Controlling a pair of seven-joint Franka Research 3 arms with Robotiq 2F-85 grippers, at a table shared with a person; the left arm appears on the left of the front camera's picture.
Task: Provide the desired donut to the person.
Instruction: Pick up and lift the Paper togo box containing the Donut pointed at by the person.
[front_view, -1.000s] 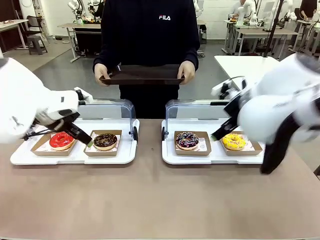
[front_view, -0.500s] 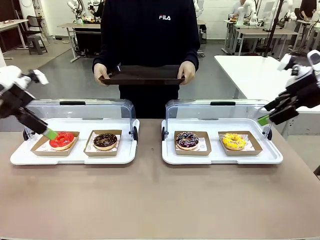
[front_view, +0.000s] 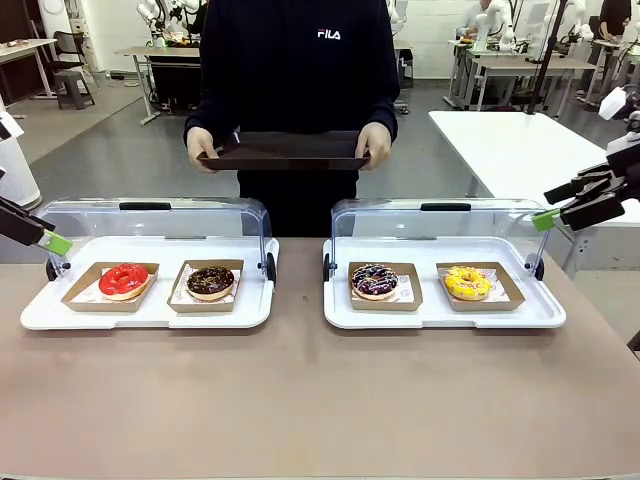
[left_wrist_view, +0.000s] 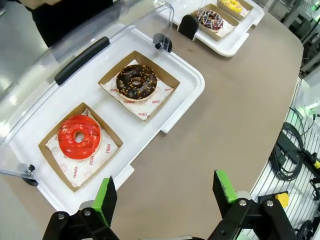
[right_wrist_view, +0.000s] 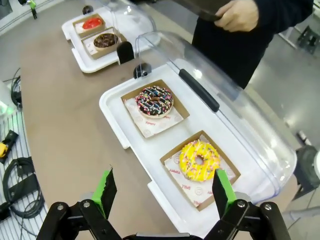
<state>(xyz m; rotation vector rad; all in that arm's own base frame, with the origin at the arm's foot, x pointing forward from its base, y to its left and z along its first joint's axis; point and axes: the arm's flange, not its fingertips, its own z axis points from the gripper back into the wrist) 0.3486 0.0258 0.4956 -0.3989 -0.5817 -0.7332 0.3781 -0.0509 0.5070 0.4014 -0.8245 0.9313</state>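
Brown table (front_view: 300, 400), far edge: the person (front_view: 300, 70) holds a dark serving tray (front_view: 285, 150). Nearer than that tray, boxed, lie the red donut (front_view: 123, 279) and chocolate donut (front_view: 211, 281) to its left, the sprinkled donut (front_view: 374, 280) and yellow donut (front_view: 467, 282) to its right. The left gripper (left_wrist_view: 163, 180) and right gripper (right_wrist_view: 163, 174) flank it, jaws apart, empty. Judgement: selection stage, no choice indicated. Next move: draw both grippers back a little further and wait, open.

We see the person (front_view: 295, 70), in a dark FILA sweatshirt, standing opposite us, both hands holding a dark tray (front_view: 285, 150) level.
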